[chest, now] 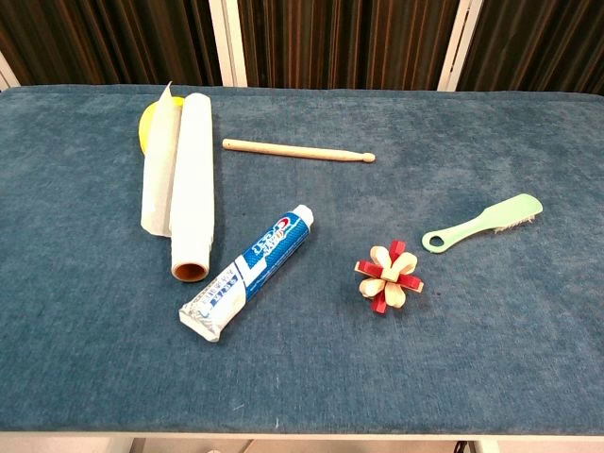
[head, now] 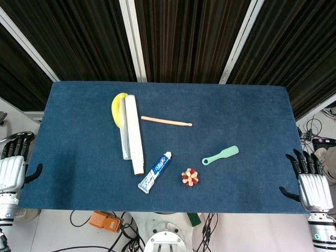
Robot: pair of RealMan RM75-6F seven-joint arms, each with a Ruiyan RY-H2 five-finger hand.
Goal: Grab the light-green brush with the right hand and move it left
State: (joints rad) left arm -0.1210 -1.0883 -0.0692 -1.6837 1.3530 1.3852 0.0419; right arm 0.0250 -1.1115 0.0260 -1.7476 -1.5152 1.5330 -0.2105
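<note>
The light-green brush (head: pixel 220 155) lies flat on the blue table cloth (head: pixel 252 110), right of centre, its ringed handle end pointing toward the middle; the chest view shows the brush (chest: pixel 483 223) with bristles at its right end. My right hand (head: pixel 311 181) hangs off the table's right edge, fingers spread and holding nothing, well to the right of the brush. My left hand (head: pixel 13 165) sits beyond the left edge, also empty with fingers apart. Neither hand appears in the chest view.
Just left of the brush sits a red-and-cream knot toy (chest: pixel 388 276). A toothpaste tube (chest: pixel 247 273), a roll of white paper (chest: pixel 190 186) over a yellow object (head: pixel 117 107), and a wooden stick (chest: pixel 298 150) lie further left.
</note>
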